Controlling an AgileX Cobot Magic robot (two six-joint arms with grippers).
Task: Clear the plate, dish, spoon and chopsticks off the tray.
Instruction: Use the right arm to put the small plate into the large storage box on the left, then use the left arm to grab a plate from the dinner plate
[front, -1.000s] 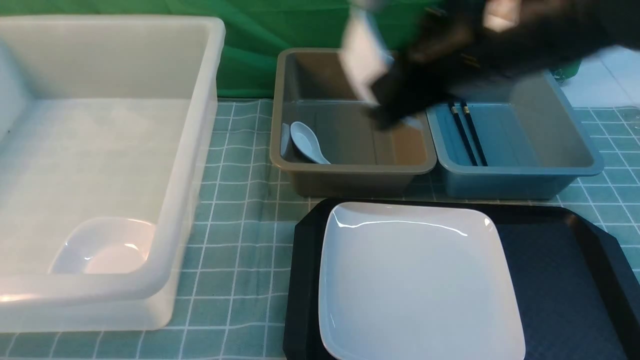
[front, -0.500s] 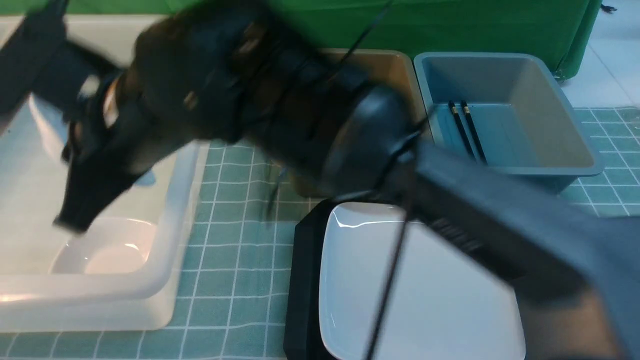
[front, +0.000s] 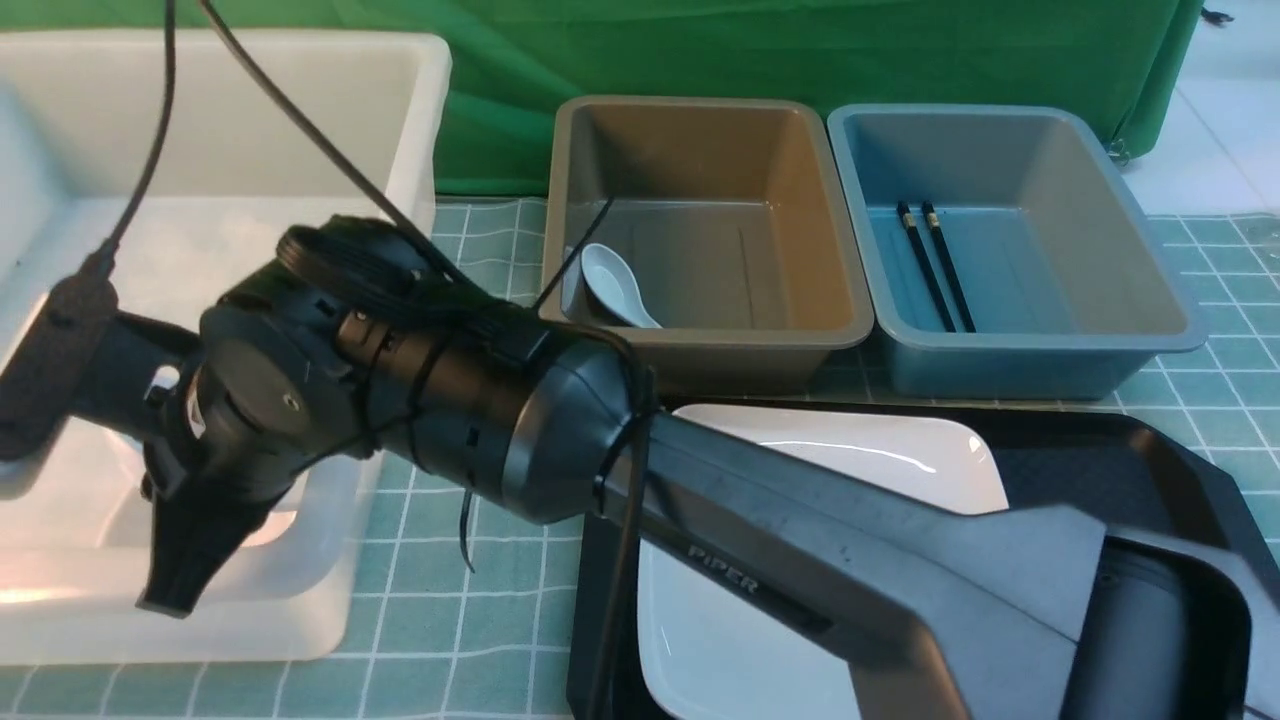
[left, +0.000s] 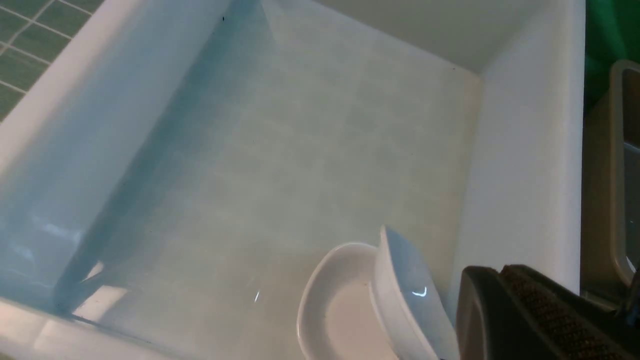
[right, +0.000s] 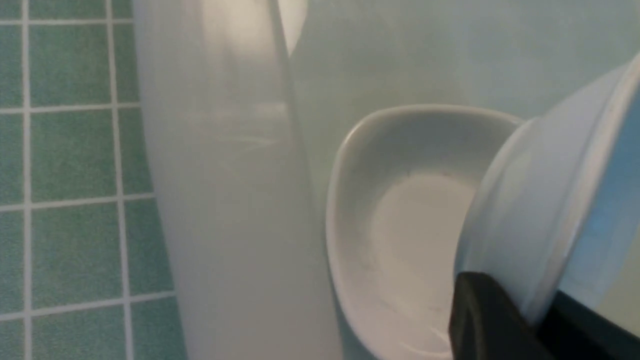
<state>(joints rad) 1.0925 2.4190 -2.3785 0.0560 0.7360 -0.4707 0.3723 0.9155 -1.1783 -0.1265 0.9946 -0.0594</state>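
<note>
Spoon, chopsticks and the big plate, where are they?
spoon (front: 610, 285): front view, on its bowl.
chopsticks (front: 925, 268): front view, middle of the left stick.
plate (front: 900, 440): front view, bare far part, above the arm.

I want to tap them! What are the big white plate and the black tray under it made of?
The large glossy white rounded-square plate looks like glazed ceramic, maybe melamine: bright streak highlights. The black rectangular tray looks like plastic: moulded rim, soft sheen.

Black and grey right arm (front: 860, 560), fat round joints (front: 565, 440), thin black cables (front: 300, 125), small PIPER letters (front: 722, 567), one tiny screw (front: 291, 402).
</note>
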